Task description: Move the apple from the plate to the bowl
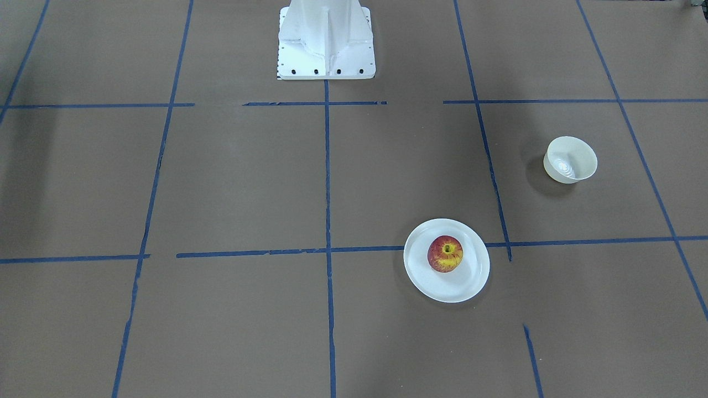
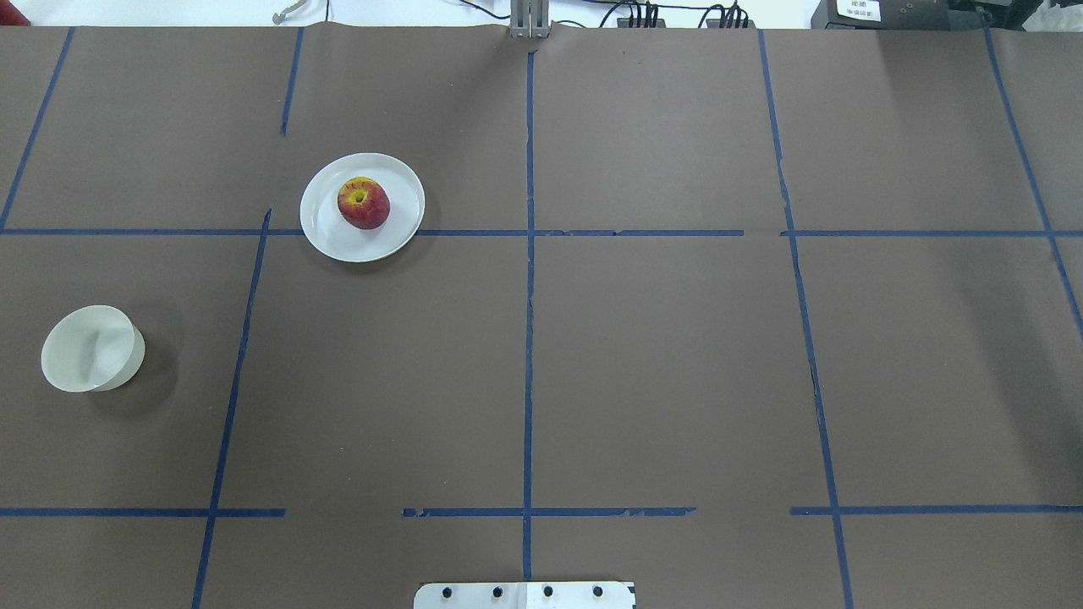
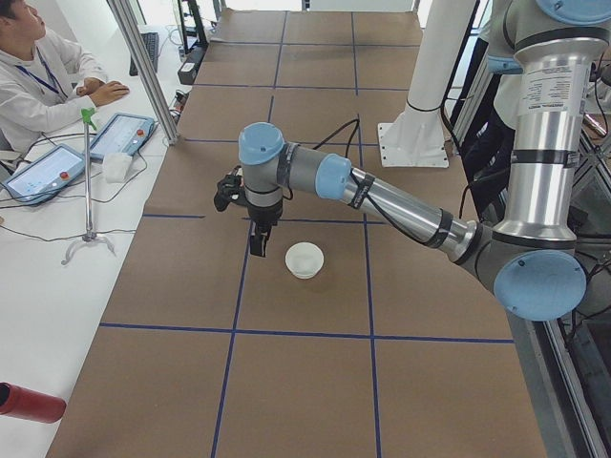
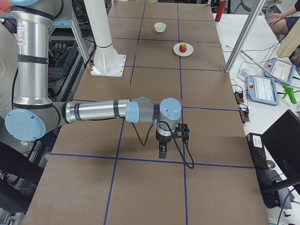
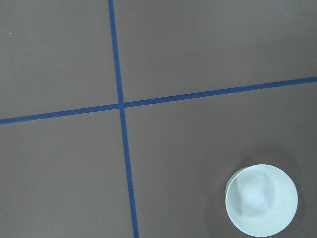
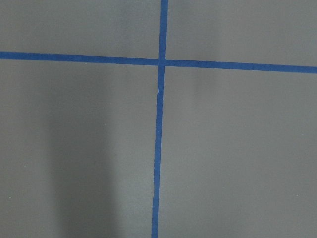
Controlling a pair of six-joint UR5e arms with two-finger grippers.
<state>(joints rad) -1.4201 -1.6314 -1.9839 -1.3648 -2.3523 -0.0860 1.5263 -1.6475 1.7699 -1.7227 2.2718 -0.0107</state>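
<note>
The red and yellow apple (image 1: 445, 254) sits on the flat white plate (image 1: 470, 279); both also show in the overhead view, apple (image 2: 364, 203) on plate (image 2: 338, 241). The small deep white bowl (image 1: 571, 160) stands empty and apart from the plate, at the overhead view's left (image 2: 91, 348) and low right in the left wrist view (image 5: 261, 200). My left gripper (image 3: 257, 250) hangs above the table just beside the bowl (image 3: 305, 259). My right gripper (image 4: 162, 153) hangs over bare table far from the plate (image 4: 183, 49). I cannot tell whether either is open or shut.
Brown paper with blue tape lines covers the table (image 2: 660, 355). The robot's white base (image 1: 326, 41) stands at the table's edge. An operator (image 3: 43, 81) sits beside tablets (image 3: 119, 134) at a side table. A red bottle (image 3: 29, 403) lies near that table's corner.
</note>
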